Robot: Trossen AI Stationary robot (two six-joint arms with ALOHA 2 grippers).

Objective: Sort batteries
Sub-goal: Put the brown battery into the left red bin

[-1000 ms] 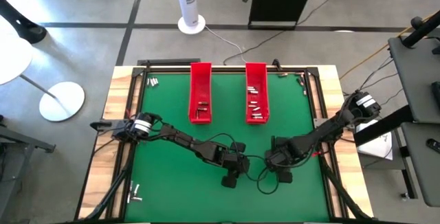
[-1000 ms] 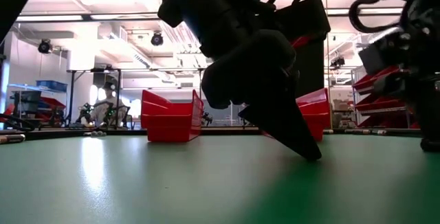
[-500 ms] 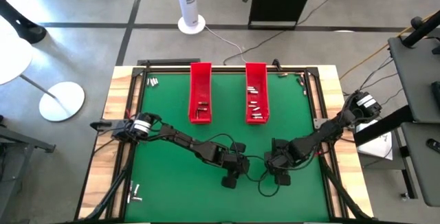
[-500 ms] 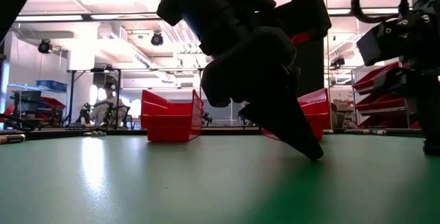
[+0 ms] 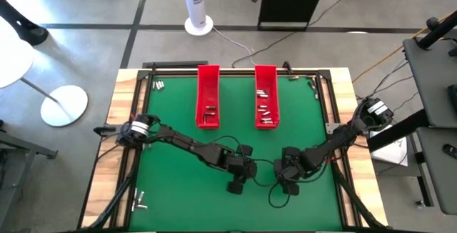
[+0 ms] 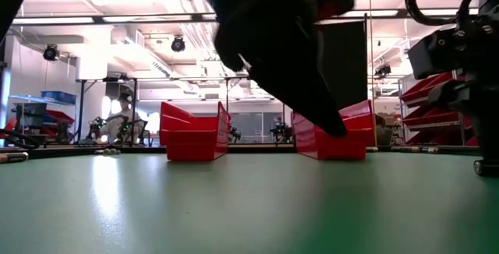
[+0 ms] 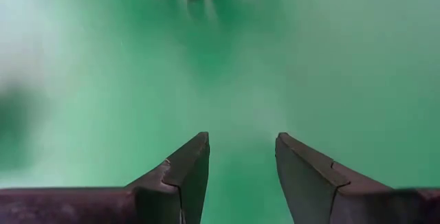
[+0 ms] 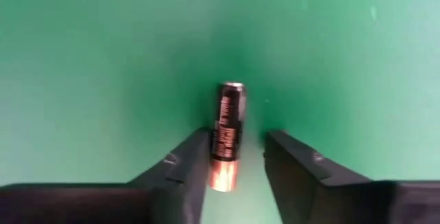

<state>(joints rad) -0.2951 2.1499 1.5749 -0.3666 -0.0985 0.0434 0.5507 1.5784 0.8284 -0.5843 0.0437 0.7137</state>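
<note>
Right wrist view: one copper-dark cylindrical battery (image 8: 229,133) lies between right gripper (image 8: 236,157) fingers, grasp uncertain; left gripper (image 7: 242,161) fingers parted; two long red plastic trays (image 5: 208,96).

Overhead we look straight down on the whole green table (image 5: 178,119). Low camera — mat level, facing the red trays (image 6: 195,133) both views share. Our wrist cameras sit close above the mat.

Two red trays (image 5: 208,97) (several batteries (image 5: 265,111) inside them), two arms (image 5: 186,144).
</note>
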